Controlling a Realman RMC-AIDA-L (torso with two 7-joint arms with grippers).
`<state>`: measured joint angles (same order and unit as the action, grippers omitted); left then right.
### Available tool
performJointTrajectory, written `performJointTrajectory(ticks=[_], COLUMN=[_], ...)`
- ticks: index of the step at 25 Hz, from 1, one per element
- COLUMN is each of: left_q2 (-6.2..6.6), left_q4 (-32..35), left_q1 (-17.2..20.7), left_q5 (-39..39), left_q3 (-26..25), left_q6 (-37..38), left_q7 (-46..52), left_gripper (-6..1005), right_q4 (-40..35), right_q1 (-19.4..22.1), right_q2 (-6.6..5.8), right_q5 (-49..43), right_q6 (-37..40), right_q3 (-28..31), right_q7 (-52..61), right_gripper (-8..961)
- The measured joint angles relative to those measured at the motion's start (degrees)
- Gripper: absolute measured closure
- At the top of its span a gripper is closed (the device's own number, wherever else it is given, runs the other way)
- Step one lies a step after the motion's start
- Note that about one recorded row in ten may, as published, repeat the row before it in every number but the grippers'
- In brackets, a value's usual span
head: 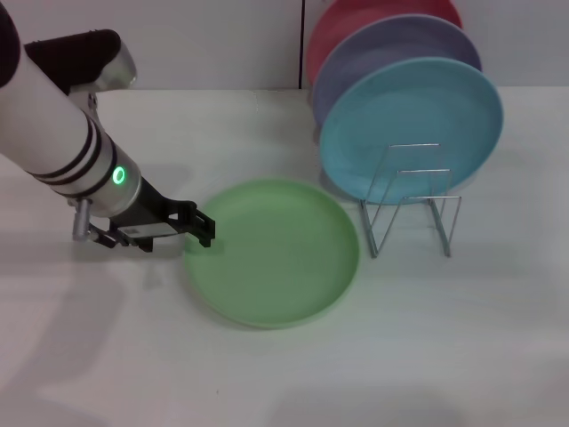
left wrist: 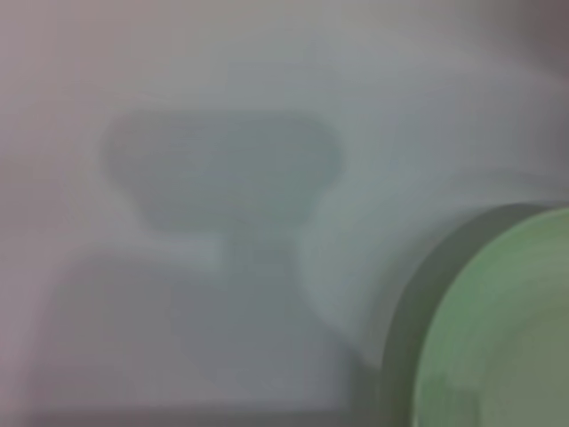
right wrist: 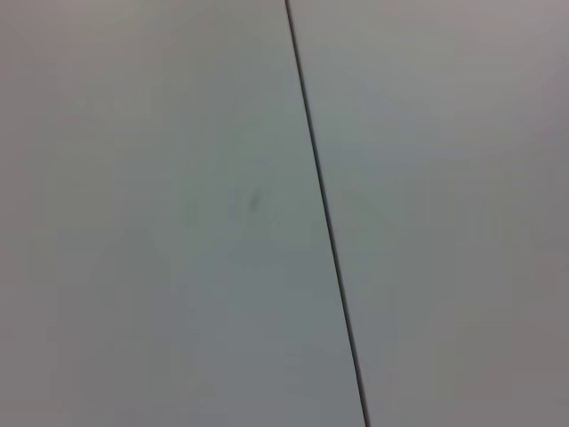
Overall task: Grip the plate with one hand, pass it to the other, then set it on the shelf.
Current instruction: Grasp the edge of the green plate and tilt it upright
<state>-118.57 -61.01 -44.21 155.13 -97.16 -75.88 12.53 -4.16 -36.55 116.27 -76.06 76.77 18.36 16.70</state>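
Note:
The light green plate (head: 276,253) lies flat on the white table, a little left of the shelf. My left gripper (head: 203,229) is low over the table at the plate's left rim, its black fingers (head: 200,221) open and pointing at the rim's edge. In the left wrist view a curved piece of the plate (left wrist: 498,338) shows close by, with the gripper's shadow on the table beside it. The shelf (head: 411,203) is a thin silver wire rack standing right of the plate. My right gripper is out of view; its wrist camera sees only a pale surface with a dark seam (right wrist: 324,213).
A turquoise-blue plate (head: 411,124) stands upright in the rack, with a lavender plate (head: 373,53) and a red plate (head: 342,22) leaning behind it. The rack's front wire loops (head: 436,222) hold nothing. A wall runs along the table's far edge.

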Motion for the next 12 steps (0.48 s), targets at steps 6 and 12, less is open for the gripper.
performJointTrajectory(ticks=[6,12], left_q2=[0.01,0.01], left_q4=[1.0,2.7], left_q1=[-0.2,-1.1], left_q5=[-0.3,-0.3], left_q3=[2.5,4.4], left_q6=[1.7,2.8], left_q7=[0.2,0.2], left_gripper=[172,175], right_q4=[-0.6,-1.3], right_q1=[-0.1,-0.2], right_q2=[0.0,0.0], right_q5=[0.0,0.0], right_q6=[0.0,-0.1], right_q3=[-0.1,-0.2], right_q7=[0.0,0.0], right_gripper=[409,409])
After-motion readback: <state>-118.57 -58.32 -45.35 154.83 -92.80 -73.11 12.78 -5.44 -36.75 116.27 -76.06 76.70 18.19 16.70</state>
